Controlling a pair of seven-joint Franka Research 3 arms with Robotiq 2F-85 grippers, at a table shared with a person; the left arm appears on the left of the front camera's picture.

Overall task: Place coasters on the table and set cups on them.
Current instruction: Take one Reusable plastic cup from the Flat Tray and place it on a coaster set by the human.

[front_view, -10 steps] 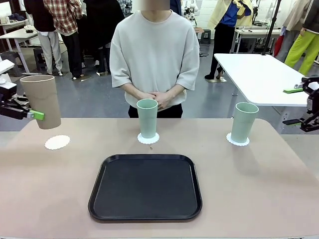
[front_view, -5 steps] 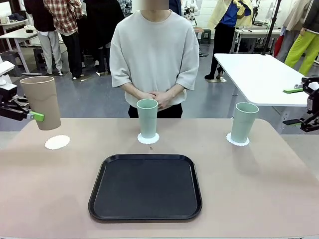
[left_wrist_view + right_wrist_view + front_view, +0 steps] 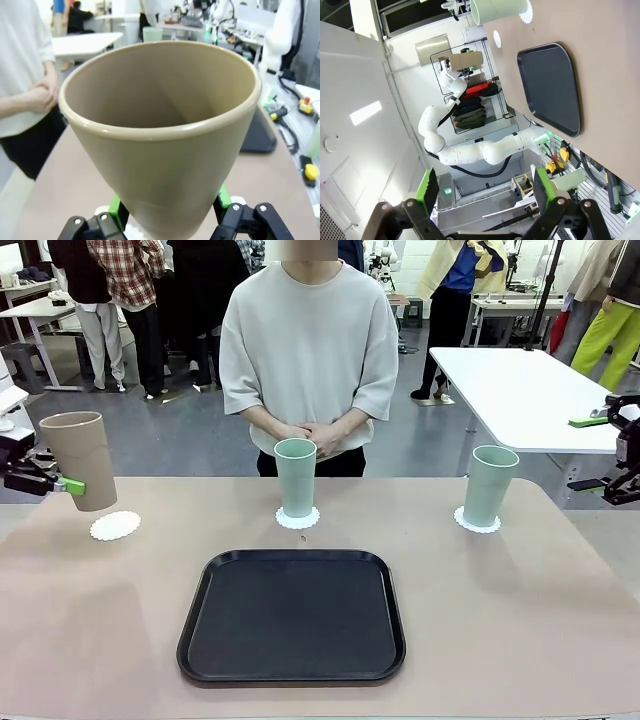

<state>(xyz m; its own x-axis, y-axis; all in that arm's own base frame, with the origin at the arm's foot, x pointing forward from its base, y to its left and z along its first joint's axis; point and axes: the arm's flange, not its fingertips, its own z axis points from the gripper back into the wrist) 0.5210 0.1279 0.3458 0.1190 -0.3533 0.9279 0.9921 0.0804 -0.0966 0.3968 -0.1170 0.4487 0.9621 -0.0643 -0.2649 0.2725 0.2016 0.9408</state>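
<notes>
So it's most of the way there: two mint green cups are already sitting on their lacy white coasters, one in the middle (image 3: pixel 295 477) right in front of the person and one off to the right (image 3: pixel 490 485) near the table's (image 3: pixel 500 620) far edge. The third coaster (image 3: pixel 115 526) is lying bare on the left side, and the tan-brown cup (image 3: pixel 78 460) hangs in the air just above and a bit behind it, pinched low on its body by the left gripper (image 3: pixel 62 483), jaws clamped on both sides. It looks tilted slightly, so I'd guess it needs straightening before it goes down. The right gripper (image 3: pixel 482 192) is parked off the right end of the table, jaws wide apart, holding nothing. The black tray (image 3: pixel 292 615) sits empty in the middle, well clear of that coaster. Plenty of open tabletop around it, though the coaster is fairly near the left corner.
</notes>
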